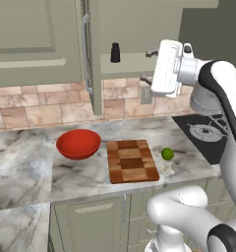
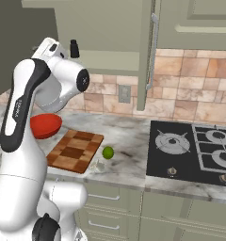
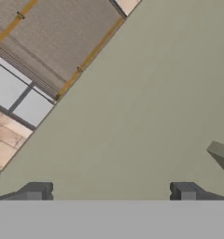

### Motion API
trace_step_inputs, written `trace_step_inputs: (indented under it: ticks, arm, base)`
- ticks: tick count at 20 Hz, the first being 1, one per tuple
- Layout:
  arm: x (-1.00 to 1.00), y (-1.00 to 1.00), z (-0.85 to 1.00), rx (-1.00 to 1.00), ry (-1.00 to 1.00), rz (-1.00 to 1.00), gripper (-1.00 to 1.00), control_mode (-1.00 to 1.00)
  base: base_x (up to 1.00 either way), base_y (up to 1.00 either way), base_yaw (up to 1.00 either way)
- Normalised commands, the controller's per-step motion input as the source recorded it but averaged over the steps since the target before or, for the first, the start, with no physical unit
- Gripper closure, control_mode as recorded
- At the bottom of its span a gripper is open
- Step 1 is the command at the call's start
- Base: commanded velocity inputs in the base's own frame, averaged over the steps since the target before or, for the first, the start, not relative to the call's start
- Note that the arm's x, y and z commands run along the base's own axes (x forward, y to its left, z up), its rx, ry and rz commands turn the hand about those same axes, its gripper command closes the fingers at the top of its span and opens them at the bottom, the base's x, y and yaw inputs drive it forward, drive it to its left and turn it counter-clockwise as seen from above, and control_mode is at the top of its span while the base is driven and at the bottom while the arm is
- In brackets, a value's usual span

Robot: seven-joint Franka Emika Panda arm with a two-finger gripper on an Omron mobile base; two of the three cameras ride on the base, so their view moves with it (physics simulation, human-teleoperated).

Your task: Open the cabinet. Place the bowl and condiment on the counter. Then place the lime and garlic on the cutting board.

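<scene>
While tool (image 3: pixel 109 191) gapes wide nr cabinet (image 1: pixel 139 24), condiment (image 1: pixel 115 52) sits on shelf, door edge alongside.

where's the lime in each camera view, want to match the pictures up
Left base view: the lime lies on the counter right of the cutting board, right of centre.
Right base view: lime at centre, again just right of the board, left of the stove.
Hand view: I can't find the lime there.
Shared landmark: the chequered cutting board, with the red bowl on its far side from the lime.
</scene>
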Motion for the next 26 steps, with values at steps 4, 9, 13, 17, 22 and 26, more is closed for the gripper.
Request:
trace_step_inputs:
  ticks: [4,9,13,17,22,26]
  arm:
    - [0.02,0.08,0.0,0.0,-0.1,0.04,-1.0,-1.0]
    - [0.17,0.0,0.0,0.0,0.05,0.0,-1.0,-1.0]
    - [0.25,0.0,0.08,0.0,0.16,-0.02,-1.0,-1.0]
    - [0.22,-0.03,0.11,0.0,0.17,-0.02,-1.0,-1.0]
    - [0.18,-0.09,0.01,0.02,0.12,0.0,-1.0,-1.0]
    - [0.21,-0.1,0.0,0.01,0.07,0.0,-1.0,-1.0]
  base:
    - [0.0,0.0,0.0]
    - [0.0,0.0,0.0]
    - [0.0,0.0,0.0]
    - [0.0,0.0,0.0]
    - [0.0,0.0,0.0]
    - [0.0,0.0,0.0]
